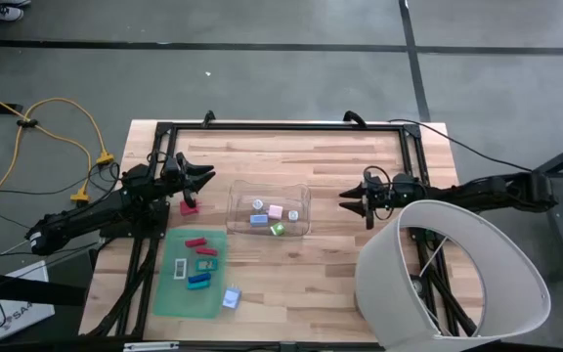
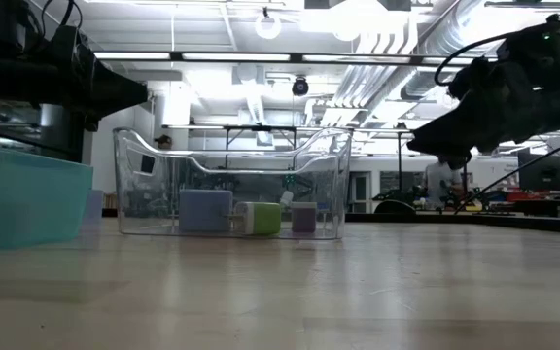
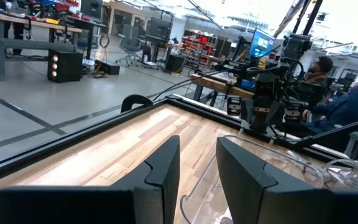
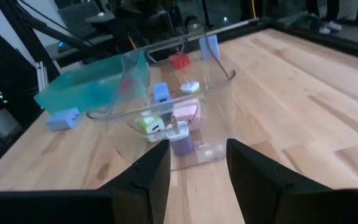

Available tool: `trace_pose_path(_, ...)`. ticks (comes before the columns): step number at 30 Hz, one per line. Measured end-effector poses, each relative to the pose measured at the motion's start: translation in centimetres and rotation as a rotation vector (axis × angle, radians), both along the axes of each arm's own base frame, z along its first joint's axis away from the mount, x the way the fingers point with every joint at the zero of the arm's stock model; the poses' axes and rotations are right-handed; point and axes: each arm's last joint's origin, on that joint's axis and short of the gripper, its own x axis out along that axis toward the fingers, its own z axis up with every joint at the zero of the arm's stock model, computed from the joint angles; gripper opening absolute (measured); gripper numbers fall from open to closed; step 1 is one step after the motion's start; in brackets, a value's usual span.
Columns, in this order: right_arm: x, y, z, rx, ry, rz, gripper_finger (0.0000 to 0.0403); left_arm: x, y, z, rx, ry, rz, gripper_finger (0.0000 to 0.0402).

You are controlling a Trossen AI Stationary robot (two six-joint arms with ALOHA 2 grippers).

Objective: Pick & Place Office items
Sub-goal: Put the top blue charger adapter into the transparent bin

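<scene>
Overhead: open green bin (image 1: pixel 189 284) nearest, bearing small red, teal and blue office items (image 1: pixel 201 264); more lie inside the clear rectangular plastic bin (image 1: pixel 301 200). Low view shows the green bin at left. Wrist views: left gripper (image 3: pixel 196 171) narrowly parted, empty; right gripper (image 4: pixel 197 163) wider, empty.

A robotics lab or open workshop hall. Overhead run white ducts (image 2: pixel 397 49) and strip lights (image 2: pixel 231 56) under an exposed ceiling. The floor is bare grey concrete (image 1: pixel 262 59), with a yellow cable (image 1: pixel 57 117) trailing at ten o'clock from the wooden counter (image 1: pixel 330 264). Beyond it stand workbenches (image 3: pixel 36 34), a lit monitor (image 3: pixel 263 42), office chairs (image 3: pixel 129 45) and seated people (image 3: pixel 347 102).
</scene>
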Motion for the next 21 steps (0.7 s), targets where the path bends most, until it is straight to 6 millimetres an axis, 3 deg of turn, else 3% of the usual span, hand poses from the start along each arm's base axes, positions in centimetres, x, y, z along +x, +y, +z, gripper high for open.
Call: trace_pose_path(21, -2.5, 0.0, 0.9, -0.037, 0.035, -0.038, 0.0144, 0.0, 0.0, 0.0, 0.000, 0.000, 0.000, 0.0102)
